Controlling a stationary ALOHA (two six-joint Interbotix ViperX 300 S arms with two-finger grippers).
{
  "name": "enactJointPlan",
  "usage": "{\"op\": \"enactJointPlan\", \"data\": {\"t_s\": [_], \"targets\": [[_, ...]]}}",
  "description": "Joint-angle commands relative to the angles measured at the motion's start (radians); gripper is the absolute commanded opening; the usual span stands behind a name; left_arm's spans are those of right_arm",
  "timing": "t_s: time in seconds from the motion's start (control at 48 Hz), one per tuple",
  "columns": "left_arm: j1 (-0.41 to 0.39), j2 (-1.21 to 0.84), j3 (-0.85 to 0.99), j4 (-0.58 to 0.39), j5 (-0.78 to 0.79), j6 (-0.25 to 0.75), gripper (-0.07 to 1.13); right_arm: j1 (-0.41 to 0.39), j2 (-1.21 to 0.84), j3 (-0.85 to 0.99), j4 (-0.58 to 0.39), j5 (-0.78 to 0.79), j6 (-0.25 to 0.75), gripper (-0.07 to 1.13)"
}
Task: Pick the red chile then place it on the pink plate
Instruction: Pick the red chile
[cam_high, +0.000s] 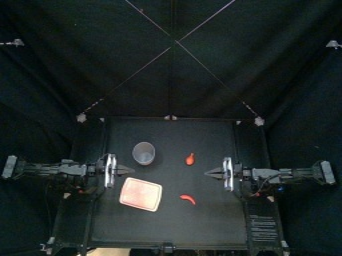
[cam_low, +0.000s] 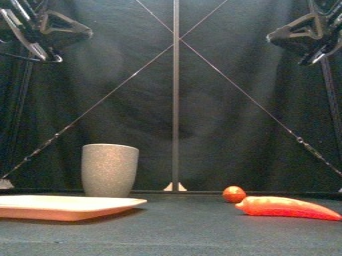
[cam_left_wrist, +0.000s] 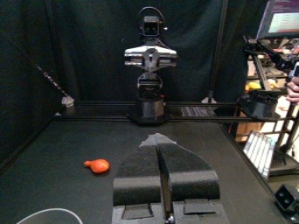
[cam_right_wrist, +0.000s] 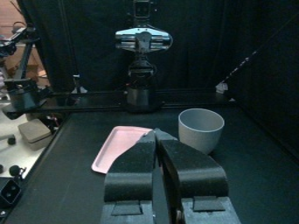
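- The black table (cam_high: 201, 225) fills the lower half of the top view, and all items lie in its middle band.
- The left gripper (cam_high: 107, 170) hangs over the table's left edge in the top view. Its jaws are pressed together on nothing.
- The right gripper (cam_high: 225, 173) hangs at centre right of the same frame. Its jaws are likewise clenched and empty.
- The flat rectangular pink tray (cam_high: 142, 193) lies lower centre-left in the top view, and its surface is bare.
- The tall grey speckled cup (cam_high: 144, 152) stands above the tray in the frame, apart from it.
- The red chile (cam_high: 187, 200), a long curved toy, lies flat on the table just right of the tray without touching it. It appears at lower right in the front view.
- The small round red toy (cam_high: 190, 157) lies above the chile in the frame, apart from it.
- Progress is judged as not begun, since the chile is ungrasped and off the tray. The steps left are approach, grasp, lift, transfer and release. The right gripper is the nearer one.
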Motion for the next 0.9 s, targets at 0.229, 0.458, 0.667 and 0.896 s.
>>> {"op": "enactJointPlan", "data": {"t_s": [0.229,0.458,0.667,0.896], "targets": [[0.052,0.003,0.012,0.02,0.003,0.009,-0.02,0.021,0.164,-0.034,0.092,0.002,0.103,0.04],[0.058,0.0,0.041,0.02,0.006,0.011,-0.02,0.14,0.39,-0.067,0.129,0.018,0.219,0.16],[0.06,0.0,0.041,0.021,0.005,0.011,-0.02,0.176,0.566,-0.112,0.183,0.02,0.25,0.63],[0.06,-0.002,0.049,0.021,0.005,0.011,-0.02,0.193,0.756,-0.173,0.256,0.054,0.287,1.04]]}}
